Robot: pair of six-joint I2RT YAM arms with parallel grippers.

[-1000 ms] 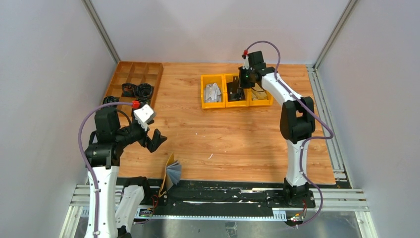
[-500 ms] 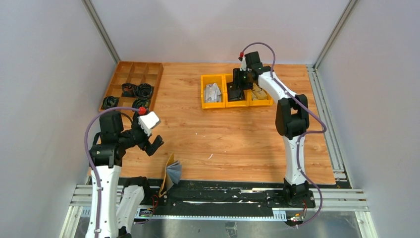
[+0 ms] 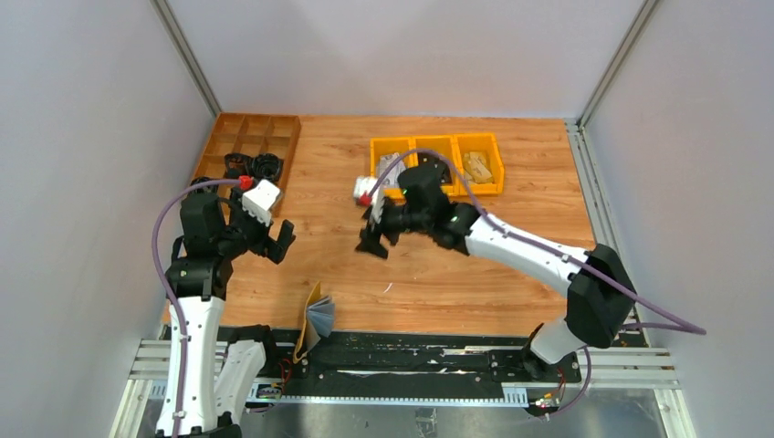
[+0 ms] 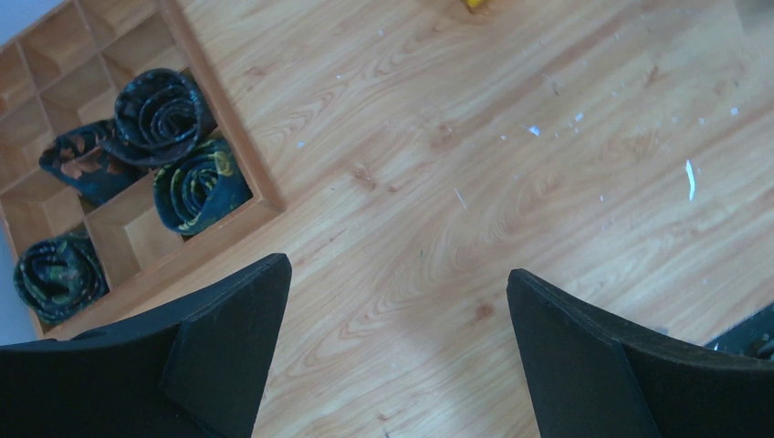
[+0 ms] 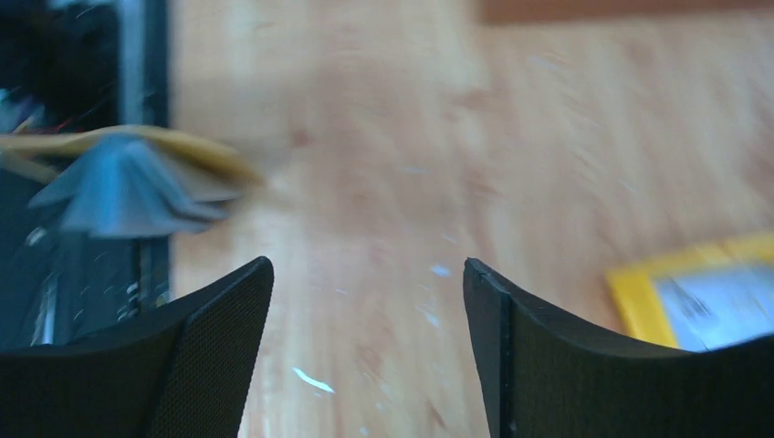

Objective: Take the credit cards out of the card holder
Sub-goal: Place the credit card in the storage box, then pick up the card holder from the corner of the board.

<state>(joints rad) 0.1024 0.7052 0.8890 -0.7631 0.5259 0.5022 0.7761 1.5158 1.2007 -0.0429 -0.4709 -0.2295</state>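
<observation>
Mustard-yellow card holder (image 3: pixel 317 318) is stood fanned open at the wooden tabletop's (image 3: pixel 438 265) near-left edge; its blurred grey-blue sleeves (image 5: pixel 119 196) are shown by the right wrist view. The jaws of the left gripper (image 3: pixel 281 245) and right gripper (image 3: pixel 374 244) are spread, empty.

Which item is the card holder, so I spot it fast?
Look at the wooden table's near edge, just right of the left arm's base. The card holder stands on edge, fanned open. Unlike the bright yellow bins at the far side, it is mustard with grey-blue sleeves.
</observation>
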